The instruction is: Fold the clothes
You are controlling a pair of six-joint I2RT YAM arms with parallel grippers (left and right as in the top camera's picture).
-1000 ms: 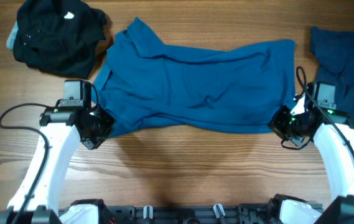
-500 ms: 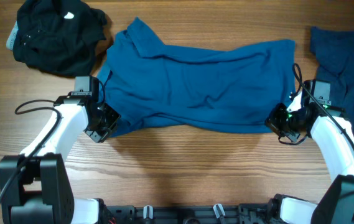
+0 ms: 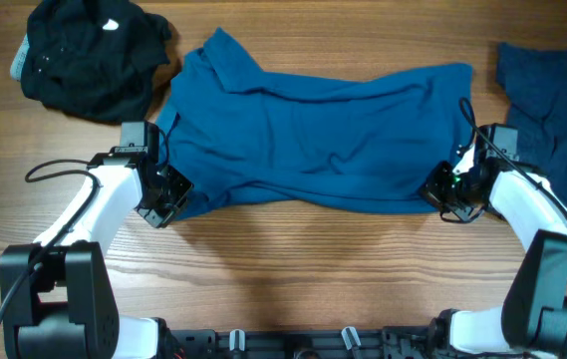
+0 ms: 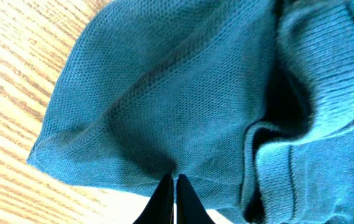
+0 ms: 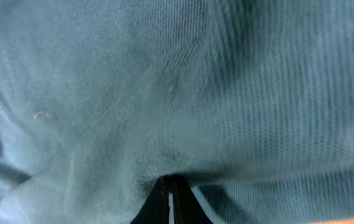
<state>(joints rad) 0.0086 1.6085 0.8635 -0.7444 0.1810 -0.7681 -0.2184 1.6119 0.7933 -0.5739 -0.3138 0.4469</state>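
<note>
A blue polo shirt is lying spread out. The left gripper and right gripper are shut and empty at its near corners.

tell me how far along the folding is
Done: nothing folded yet; the blue polo lies spread flat. In hand: nothing yet. Left: every fold, plus the bunched black garment and the darker blue garment.

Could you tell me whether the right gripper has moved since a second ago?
Yes: the right gripper edged inward along the polo shirt, away from the darker garment.
</note>
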